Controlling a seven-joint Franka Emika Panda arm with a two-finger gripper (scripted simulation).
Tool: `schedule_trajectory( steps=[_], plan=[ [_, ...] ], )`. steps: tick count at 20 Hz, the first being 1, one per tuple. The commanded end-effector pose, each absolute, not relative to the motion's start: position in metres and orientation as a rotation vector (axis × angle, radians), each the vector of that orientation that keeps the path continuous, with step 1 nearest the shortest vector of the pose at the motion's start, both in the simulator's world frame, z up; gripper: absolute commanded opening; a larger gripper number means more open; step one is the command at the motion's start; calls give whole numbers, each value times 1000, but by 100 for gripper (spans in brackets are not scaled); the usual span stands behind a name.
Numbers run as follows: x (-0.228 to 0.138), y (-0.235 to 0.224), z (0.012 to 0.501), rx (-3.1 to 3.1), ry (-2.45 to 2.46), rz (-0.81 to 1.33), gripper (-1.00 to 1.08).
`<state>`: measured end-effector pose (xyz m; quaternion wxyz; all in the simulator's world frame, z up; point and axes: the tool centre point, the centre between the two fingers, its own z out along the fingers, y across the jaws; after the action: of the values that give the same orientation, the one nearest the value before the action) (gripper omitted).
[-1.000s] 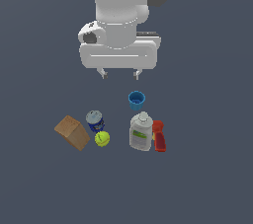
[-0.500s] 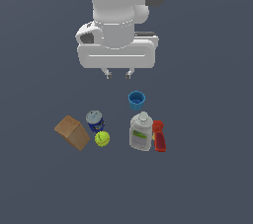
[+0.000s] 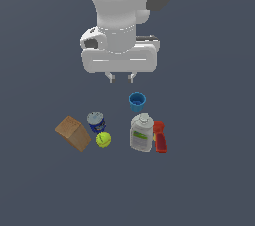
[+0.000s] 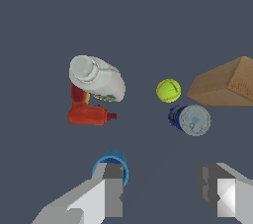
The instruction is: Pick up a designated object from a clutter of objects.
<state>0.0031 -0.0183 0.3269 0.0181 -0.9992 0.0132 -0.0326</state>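
Note:
The designated object, a small plain blue cup (image 3: pixel 138 101), stands upright on the grey floor at the back of the clutter of objects. My gripper (image 3: pixel 120 76) hangs open above the floor, behind the cup and a little toward the exterior view's left. In the wrist view the blue cup (image 4: pixel 112 161) is partly hidden behind one finger (image 4: pixel 112 188), and the gripper (image 4: pixel 165 191) holds nothing between its two fingers.
A white bottle (image 3: pixel 142 132) with a green label stands in front of the cup, with a red item (image 3: pixel 160 137) lying against it. Toward the exterior view's left are a blue silver-topped can (image 3: pixel 95 121), a tennis ball (image 3: pixel 103 140) and a brown box (image 3: pixel 72 133).
The gripper has shifted slightly closer to the clutter in the exterior view. The objects have not moved.

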Motion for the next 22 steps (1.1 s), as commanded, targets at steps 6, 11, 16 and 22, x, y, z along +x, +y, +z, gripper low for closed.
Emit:
schedule_trajectory(
  steps=[6,11,16,22],
  plan=[
    [1,-4,297,-3065,18,-128,28],
    [-5,9,266,-3030,6,-158,28],
    [-16,20,231,-2999,7,-193,28],
    [-35,27,192,-2980,24,-233,28]
  ],
)
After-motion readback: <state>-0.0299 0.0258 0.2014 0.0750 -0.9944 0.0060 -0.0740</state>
